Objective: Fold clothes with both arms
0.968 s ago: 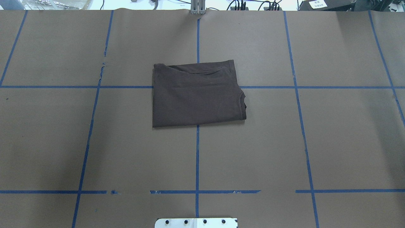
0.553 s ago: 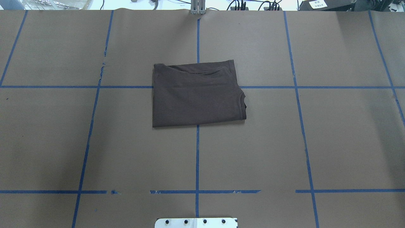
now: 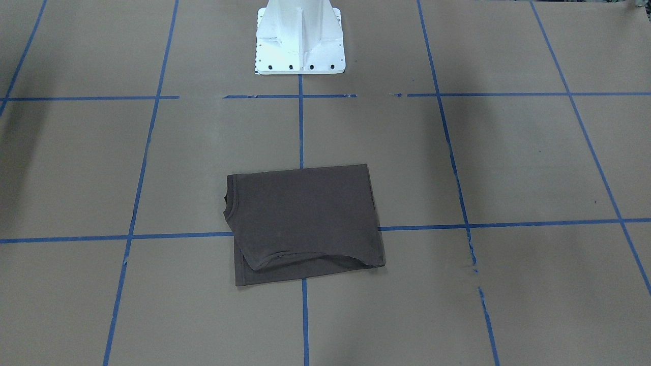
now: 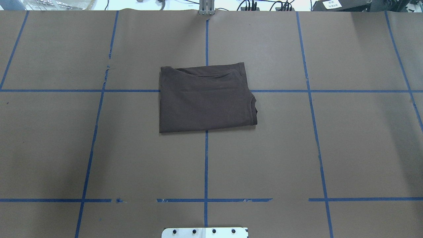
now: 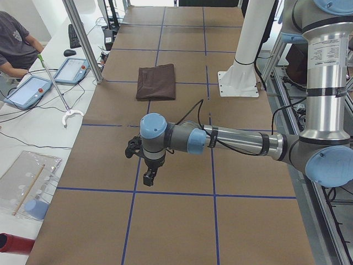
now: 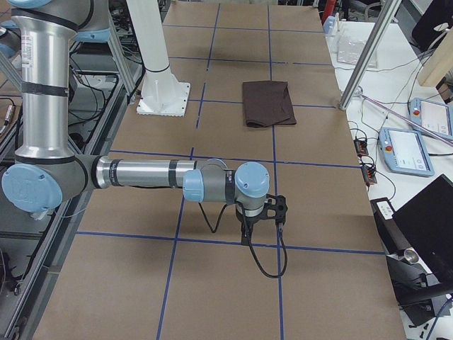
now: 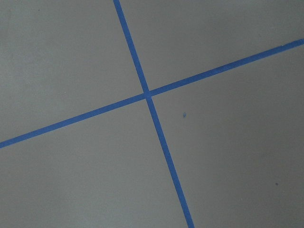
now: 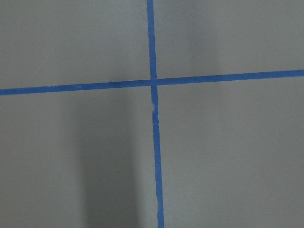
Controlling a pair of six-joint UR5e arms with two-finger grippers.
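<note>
in the front-facing view the t-shirt (image 3: pixel 305 223) was seen lying folded into a rough rectangle on the brown paper table cover (image 3: pixel 508 152), straight out in front of the white pedestal (image 3: pixel 300 35) and well apart from it. a lower layer was seen poking out along the edge farthest from the pedestal, and the ribbed collar (image 3: pixel 230 201) bulged at one side. it was judged that the soft, limp knit could spring open or slide there if it were nudged, or if only one layer were pinched.

in the overhead view the same uneven edge was shown on the side away from the pedestal. the fabric looked matte and lightly creased, the paper smooth, and the blue tape lines (image 4: pixel 206 165) thin and torn in places.

in the exterior left view the left gripper (image 5: pixel 149 175) was hung well above the paper, off to one side of the pedestal and far from the shirt. whether its jaws were parted could not be told.

in the exterior right view the right gripper (image 6: pixel 248 230) was held likewise off the pedestal's other side. its jaw state could not be told either.

in both wrist views only paper and crossed tape were shown, with no fingers and no shirt.
</note>
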